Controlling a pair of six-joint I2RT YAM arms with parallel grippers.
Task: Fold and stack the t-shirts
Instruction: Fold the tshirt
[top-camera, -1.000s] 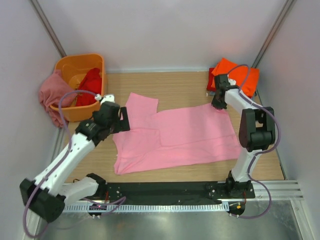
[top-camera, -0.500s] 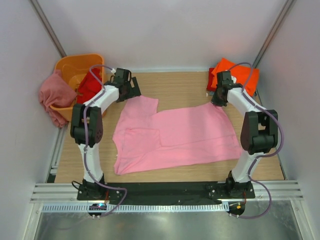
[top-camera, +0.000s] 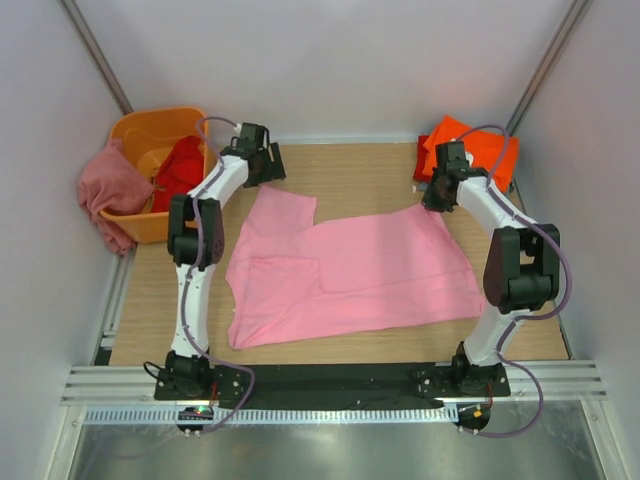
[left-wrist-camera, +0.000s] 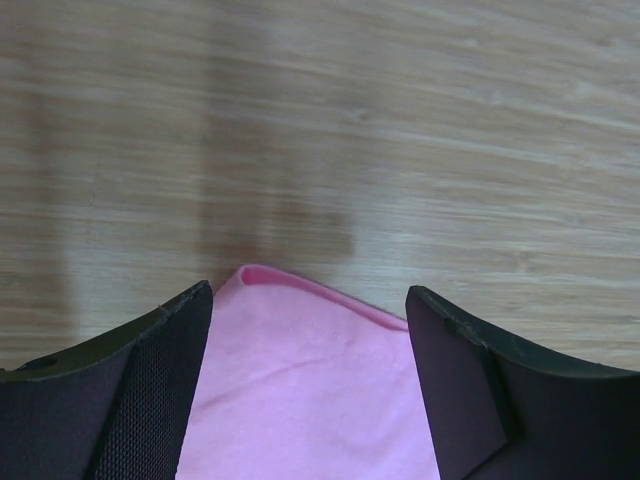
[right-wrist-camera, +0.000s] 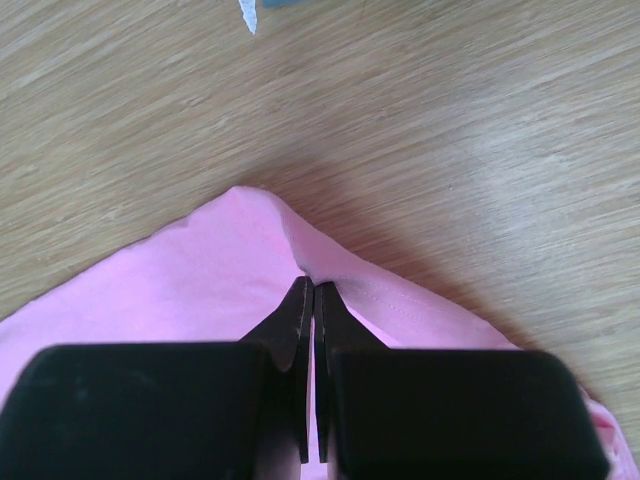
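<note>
L hand (left-wrist-camera: 310, 293) spread wide over upper-left corner of light pink cotton t-shirt (top-camera: 350, 270); R hand (right-wrist-camera: 308, 290) clamped on upper-right corner.

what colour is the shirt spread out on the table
The shirt is light pink; the top external view shows it best.

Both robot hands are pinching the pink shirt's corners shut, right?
Not quite. Only the right gripper is pinched shut on the pink shirt. The left gripper is open, its fingers spread wide either side of the shirt's other corner, as the left wrist view shows.
</note>
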